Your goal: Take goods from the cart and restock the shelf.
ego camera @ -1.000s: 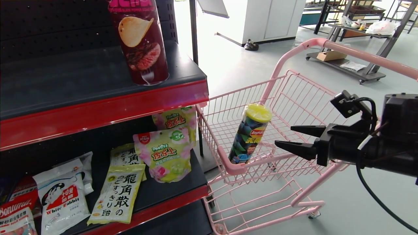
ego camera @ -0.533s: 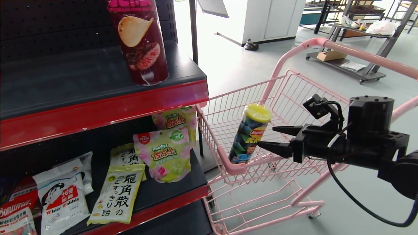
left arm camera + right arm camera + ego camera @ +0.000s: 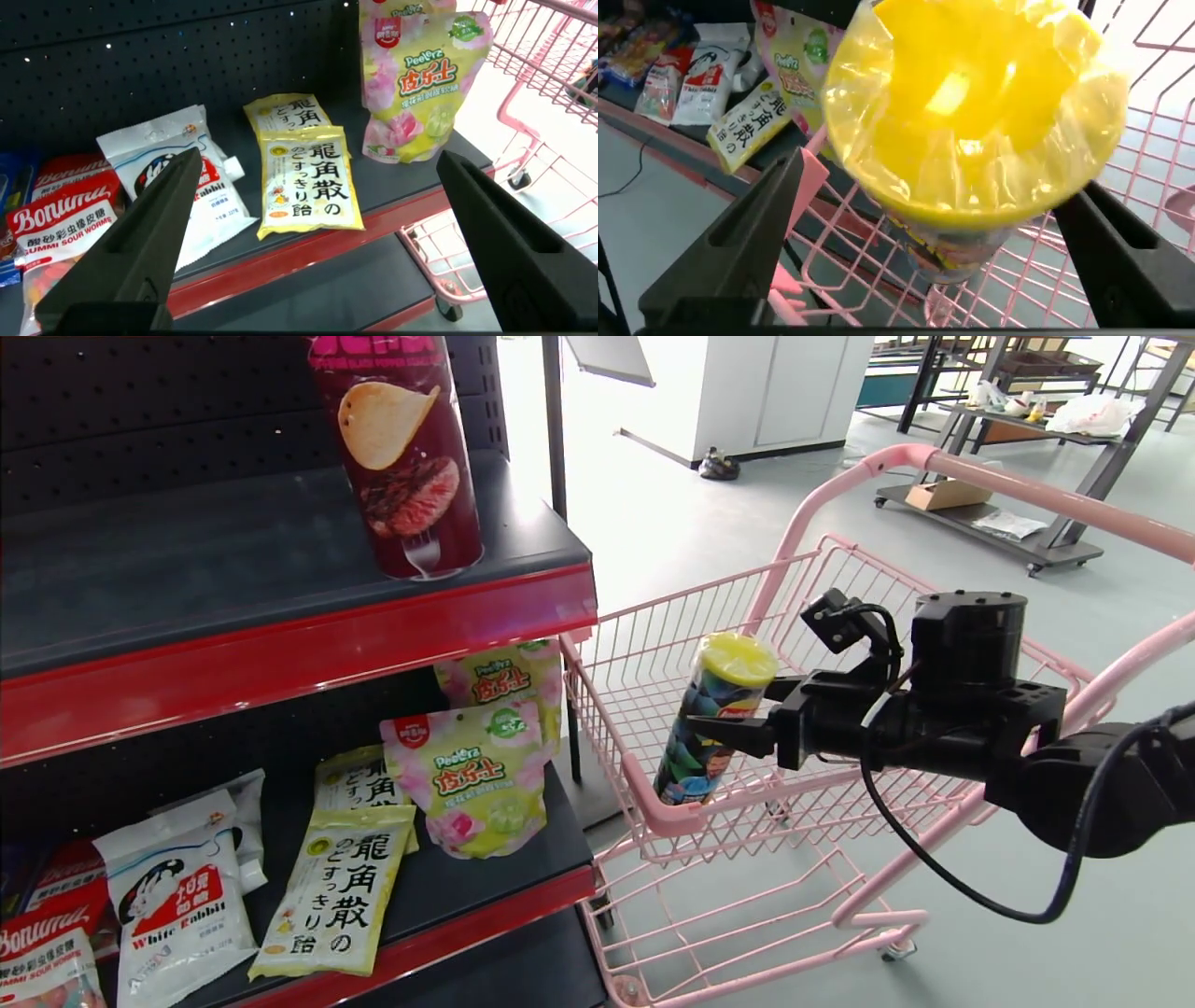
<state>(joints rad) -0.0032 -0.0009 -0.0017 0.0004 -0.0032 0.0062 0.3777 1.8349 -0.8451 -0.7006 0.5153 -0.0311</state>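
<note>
A chip can (image 3: 714, 719) with a yellow lid (image 3: 971, 103) stands tilted in the front corner of the pink cart (image 3: 653, 817). My right gripper (image 3: 738, 705) is open and straddles the can just below the lid, one finger on each side; whether they touch it I cannot tell. In the right wrist view the lid sits between the fingers (image 3: 738, 252) of the right gripper (image 3: 934, 182). My left gripper (image 3: 318, 159) is open and holds nothing, in front of the lower shelf (image 3: 308, 271) with its snack bags.
A tall maroon chip can (image 3: 401, 448) stands at the front of the upper shelf (image 3: 187, 551). Several snack bags lie on the lower shelf (image 3: 439, 887), among them a yellow bag (image 3: 341, 891) and a pink-green pouch (image 3: 476, 779). Open floor lies beyond the cart.
My right arm has moved left into the cart, and its open fingers have gone from beside the can to either side of it. The can has not moved.
</note>
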